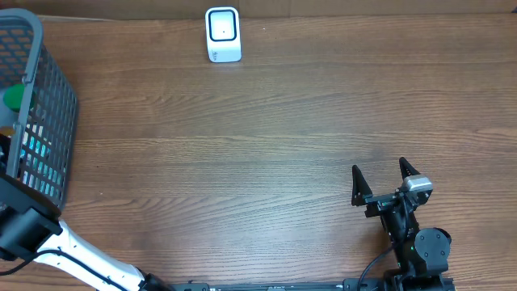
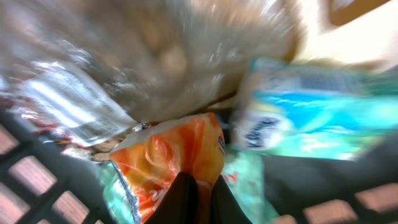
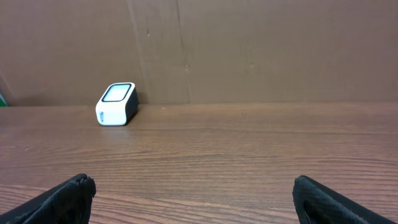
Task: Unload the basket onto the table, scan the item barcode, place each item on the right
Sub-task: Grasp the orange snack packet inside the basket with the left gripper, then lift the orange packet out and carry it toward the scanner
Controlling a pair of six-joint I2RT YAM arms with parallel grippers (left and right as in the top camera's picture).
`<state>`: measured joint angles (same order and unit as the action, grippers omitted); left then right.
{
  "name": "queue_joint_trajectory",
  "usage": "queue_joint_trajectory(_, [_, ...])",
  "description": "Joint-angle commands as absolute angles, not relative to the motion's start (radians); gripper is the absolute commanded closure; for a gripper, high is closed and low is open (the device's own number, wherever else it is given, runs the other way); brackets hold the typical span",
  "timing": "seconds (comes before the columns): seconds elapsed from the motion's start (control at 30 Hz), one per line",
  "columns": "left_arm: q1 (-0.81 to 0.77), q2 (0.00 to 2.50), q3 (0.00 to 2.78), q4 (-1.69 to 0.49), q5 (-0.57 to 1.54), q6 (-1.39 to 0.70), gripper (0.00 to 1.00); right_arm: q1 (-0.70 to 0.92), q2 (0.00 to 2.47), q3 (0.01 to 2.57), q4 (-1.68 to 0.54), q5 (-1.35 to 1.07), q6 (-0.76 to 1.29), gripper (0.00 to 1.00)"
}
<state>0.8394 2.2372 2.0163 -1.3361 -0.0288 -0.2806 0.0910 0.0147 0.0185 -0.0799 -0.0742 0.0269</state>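
Where left gripper [image 2: 200,186] sits: inside basket [image 1: 50,105], far left of scanner [image 1: 223,35]; jaws together against orange packet [image 2: 165,158].
Crowding it: clear wrapper [image 2: 87,102], teal packet [image 2: 311,118].
Right gripper [image 1: 386,178]: front-right of scanner, jaws apart.

Barcode scanner [image 1: 223,34]: a small white block with a dark-rimmed, rounded-square window tilted upward. It stands at the far edge of the table [image 1: 283,145]. Orange packet [image 2: 171,162]: glossy, crinkled film with white lettering, blurred, lying inside the grey mesh basket [image 1: 48,121]. The left gripper [image 2: 198,186] pinches its lower edge.
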Motion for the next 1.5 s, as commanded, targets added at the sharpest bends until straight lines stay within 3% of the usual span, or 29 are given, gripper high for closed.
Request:
queue_joint_trajectory(0.0, [0.835,2.181,2.222,-1.388,-0.016,-0.342,0.96,0.084,0.003,0.008,-0.077,-0.077,0.033,0.0])
queue_joint_trajectory(0.17, [0.809,2.093,2.39,-1.414,0.053,-0.362,0.96,0.084,0.003,0.008,-0.076,-0.077,0.032,0.0])
queue_joint_trajectory(0.4, [0.679,1.927,2.414,-1.394,0.101,-0.361,0.96,0.084,0.003,0.008,-0.077,-0.077,0.033,0.0])
queue_joint_trajectory(0.83, [0.14,1.844,2.401,-1.42,-0.115,-0.299,0.96,0.084,0.003,0.008,-0.077,-0.077,0.033,0.0])
queue_joint_trajectory(1.13, [-0.162,1.91,2.238,-1.408,-0.12,-0.299,0.96,0.084,0.003,0.008,-0.077,-0.077,0.033,0.0])
queue_joint_trajectory(1.47, [-0.3,1.969,2.018,-1.279,-0.123,-0.304,0.96,0.084,0.003,0.008,-0.077,-0.077,0.033,0.0])
